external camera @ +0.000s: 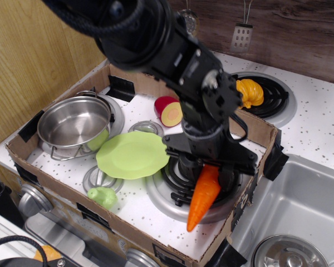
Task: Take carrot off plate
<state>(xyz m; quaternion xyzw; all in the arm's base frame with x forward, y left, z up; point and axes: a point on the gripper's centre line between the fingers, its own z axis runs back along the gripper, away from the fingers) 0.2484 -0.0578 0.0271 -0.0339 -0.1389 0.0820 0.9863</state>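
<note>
The bright orange carrot (203, 197) hangs point-down from my gripper (210, 168), which is shut on its thick upper end. It is over the front right of the black coil burner (183, 186), well to the right of the plate. The lime-green plate (133, 154) lies bare on the stove top to the left of the burner. The carrot's green stem is hidden between the fingers. My dark arm (156, 44) reaches down from the upper left.
A steel pot (74, 122) stands left of the plate. A small green toy (103, 196) lies at the front. A red-and-yellow cut fruit (169, 110) is behind the plate. A cardboard wall (250, 192) rings the area. A yellow pumpkin toy (250, 92) sits on the back right burner; a sink (300, 211) is at the right.
</note>
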